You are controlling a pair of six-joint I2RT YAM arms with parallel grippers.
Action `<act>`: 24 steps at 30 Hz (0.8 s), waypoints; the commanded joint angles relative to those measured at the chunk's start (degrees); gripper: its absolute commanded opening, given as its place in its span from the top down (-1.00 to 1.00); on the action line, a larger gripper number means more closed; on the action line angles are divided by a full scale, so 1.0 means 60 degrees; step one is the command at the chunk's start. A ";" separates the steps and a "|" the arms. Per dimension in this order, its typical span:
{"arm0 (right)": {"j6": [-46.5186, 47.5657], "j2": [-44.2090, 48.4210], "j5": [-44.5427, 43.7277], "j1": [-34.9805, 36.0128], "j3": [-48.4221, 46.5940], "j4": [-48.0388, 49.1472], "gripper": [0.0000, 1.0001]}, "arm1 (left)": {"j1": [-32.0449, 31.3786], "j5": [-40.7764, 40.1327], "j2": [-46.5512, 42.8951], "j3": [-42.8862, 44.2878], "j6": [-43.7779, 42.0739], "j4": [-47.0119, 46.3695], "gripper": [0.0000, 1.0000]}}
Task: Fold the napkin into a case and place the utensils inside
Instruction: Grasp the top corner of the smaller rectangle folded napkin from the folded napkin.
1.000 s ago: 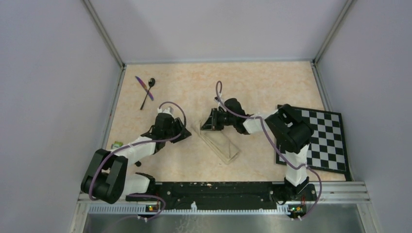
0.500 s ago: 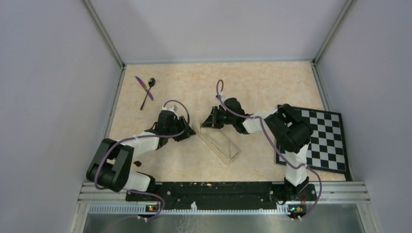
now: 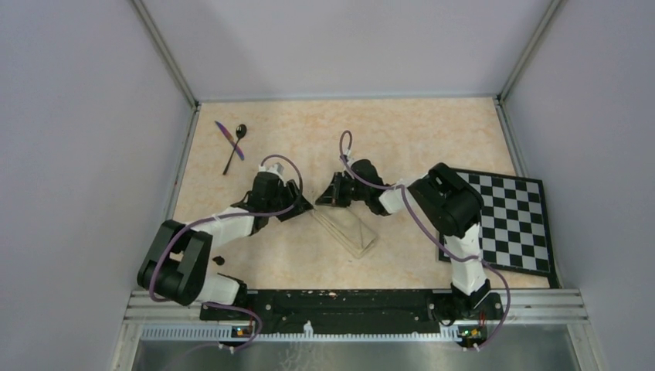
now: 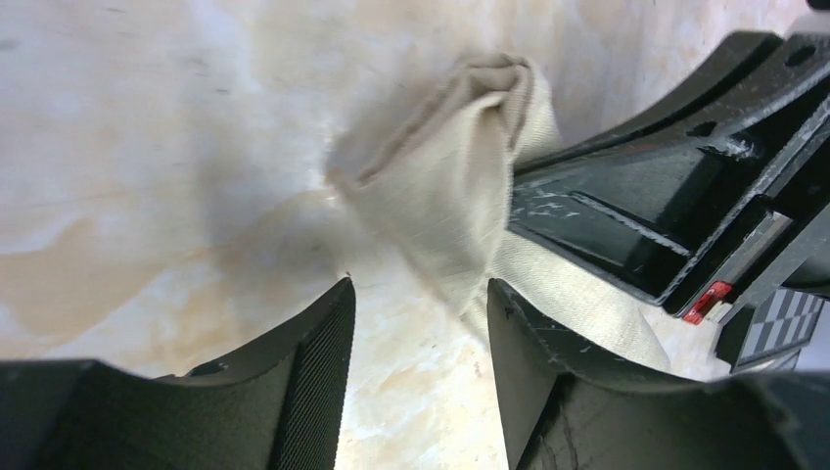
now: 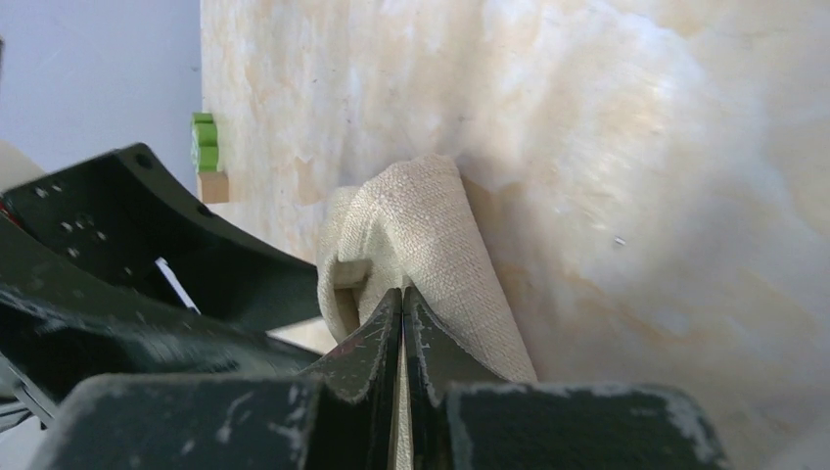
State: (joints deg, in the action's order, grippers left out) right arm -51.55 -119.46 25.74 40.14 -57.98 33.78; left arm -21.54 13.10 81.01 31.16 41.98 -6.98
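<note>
The napkin [image 3: 347, 230] lies mid-table folded into a narrow oblong case, running from far left to near right. My right gripper [image 3: 327, 199] is shut on a raised fold at its far end [image 5: 431, 225], with cloth pinched between the jaws [image 5: 402, 296]. My left gripper [image 3: 304, 205] stands open just left of that same end, its fingertips [image 4: 338, 294] low over bare table and the cloth bunch [image 4: 460, 176] ahead of them. The utensils lie crossed at the far left: a black spoon [image 3: 235, 147] and a purple knife [image 3: 229, 139].
A black-and-white checkerboard [image 3: 514, 220] lies at the right edge. A small green-and-tan block [image 5: 204, 157] sits by the left wall. Enclosure walls ring the table, and the arms' base rail [image 3: 340, 305] runs along the near edge.
My left gripper has moved right, up to the napkin's far end, and opened wider. My right gripper has closed on the cloth there and shifted slightly left.
</note>
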 commanded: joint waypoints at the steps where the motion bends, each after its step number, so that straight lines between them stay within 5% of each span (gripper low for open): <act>1: 0.0553 0.0855 0.0087 -0.0276 0.0200 -0.0134 0.88 | 0.0582 -0.0313 -0.1030 -0.0340 -0.0509 0.0469 -0.16; 7: 0.0553 0.0576 0.0192 -0.0274 -0.0039 -0.0083 0.90 | 0.0933 -0.0214 -0.0596 0.0139 -0.0674 0.0463 -0.01; 24: -0.0590 -0.1064 0.0012 0.0421 -0.1444 0.0581 1.00 | 0.0734 0.0182 0.1612 0.1281 -0.0607 -0.0285 -0.01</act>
State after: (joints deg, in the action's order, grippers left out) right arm -52.36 -124.44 26.41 40.36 -64.79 33.28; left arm -16.58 14.09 89.34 37.85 38.50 -8.01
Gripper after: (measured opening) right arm 0.003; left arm 0.503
